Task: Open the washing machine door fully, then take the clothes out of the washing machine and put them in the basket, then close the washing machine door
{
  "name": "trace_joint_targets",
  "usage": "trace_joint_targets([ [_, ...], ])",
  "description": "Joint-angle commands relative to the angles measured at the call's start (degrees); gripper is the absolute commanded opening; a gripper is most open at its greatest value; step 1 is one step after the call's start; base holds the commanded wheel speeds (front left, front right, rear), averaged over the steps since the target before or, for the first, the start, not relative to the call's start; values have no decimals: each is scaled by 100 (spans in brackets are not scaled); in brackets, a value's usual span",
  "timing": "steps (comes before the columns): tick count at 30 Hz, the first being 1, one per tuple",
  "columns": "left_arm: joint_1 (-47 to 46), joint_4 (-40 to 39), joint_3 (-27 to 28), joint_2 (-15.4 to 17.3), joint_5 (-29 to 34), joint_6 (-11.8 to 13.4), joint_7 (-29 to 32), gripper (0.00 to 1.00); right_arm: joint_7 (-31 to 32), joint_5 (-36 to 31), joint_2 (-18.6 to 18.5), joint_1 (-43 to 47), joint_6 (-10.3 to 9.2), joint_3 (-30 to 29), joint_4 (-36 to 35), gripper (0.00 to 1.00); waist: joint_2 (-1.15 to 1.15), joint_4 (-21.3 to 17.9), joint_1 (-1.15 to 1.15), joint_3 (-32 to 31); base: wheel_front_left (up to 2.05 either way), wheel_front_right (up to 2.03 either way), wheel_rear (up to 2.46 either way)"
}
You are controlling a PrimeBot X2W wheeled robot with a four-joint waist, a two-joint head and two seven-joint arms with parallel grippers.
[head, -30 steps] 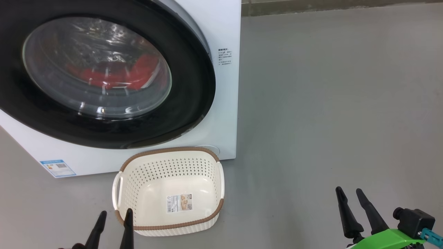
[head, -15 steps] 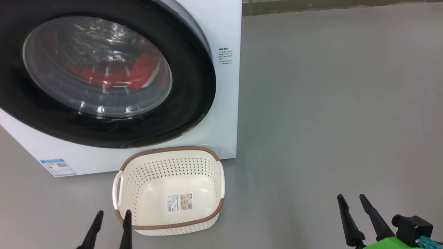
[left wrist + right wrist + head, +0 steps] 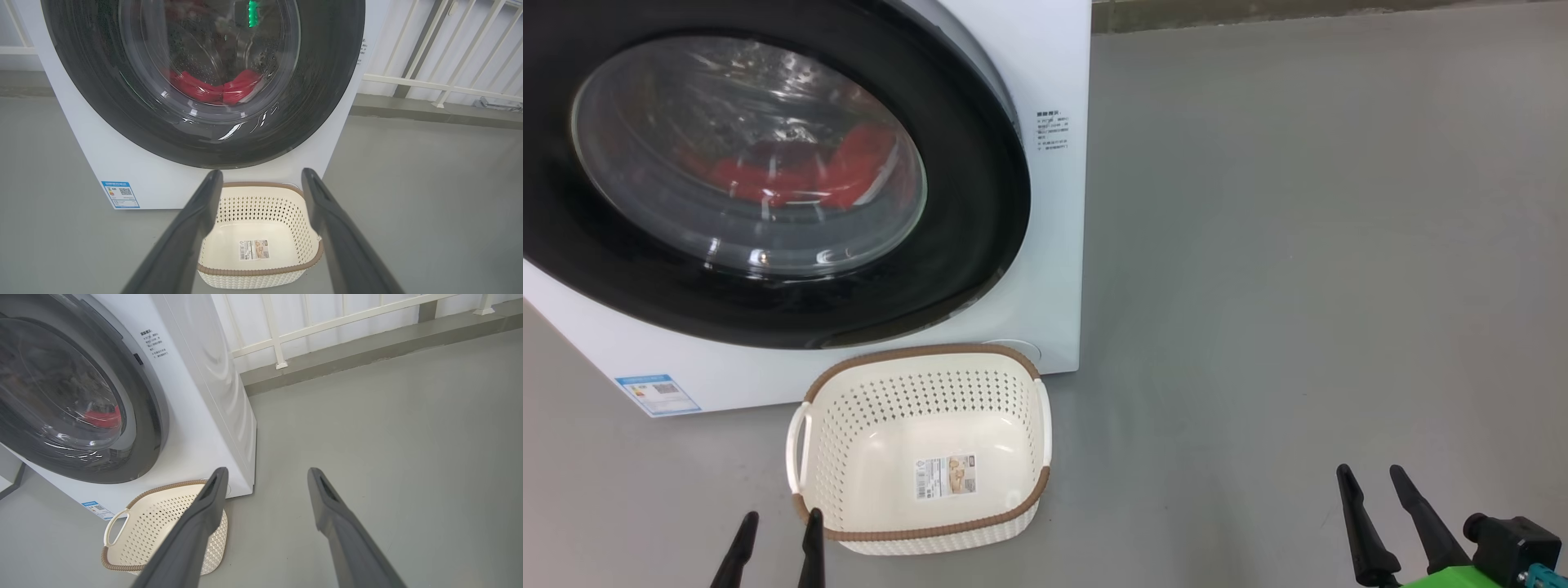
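Head view shows the basket (image 3: 923,390) on the floor (image 3: 1298,286) just ahead of the left hand (image 3: 782,514), its near-left corner beside one finger, and well apart from the right hand (image 3: 1370,469). Both hands have fingers spread, holding nothing. The basket sits mouth up, long axis running along the front of the washing machine (image 3: 1058,245), a handle at each end. The washing machine door (image 3: 980,204) is shut, with red clothes (image 3: 792,175) behind the glass. Since a second ago, both hands have sunk lower in view.
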Motion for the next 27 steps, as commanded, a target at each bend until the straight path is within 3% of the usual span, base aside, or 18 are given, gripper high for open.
trace_joint_targets([
  [1,-115,-115,189,61,-56,-31,-70,100,-60,4,-81,-63,44,94,-129,100,0,0,0,0,0,0,0],
  [9,-118,-148,125,61,-88,-37,-70,100,-60,-44,-52,-58,44,91,-196,100,0,-3,0,-7,0,0,0],
  [10,-120,-156,111,61,-90,-38,-70,100,-60,-67,-53,-62,44,84,-225,71,0,0,0,-7,0,0,0],
  [11,-125,-170,90,61,-89,-38,-70,100,-60,-77,-46,-72,44,75,-262,14,0,6,0,-6,0,0,0],
  [12,-131,-194,59,61,-74,-38,-70,100,-60,-81,-37,-84,44,90,-315,0,0,13,0,-5,0,0,0],
  [19,-137,-296,-277,61,-73,-39,-70,100,-60,323,96,-384,44,310,-547,0,0,101,0,63,0,0,0],
  [27,-264,-387,-590,61,-113,-39,-70,100,-60,647,145,-1448,44,708,-504,0,0,248,0,284,0,0,0],
])
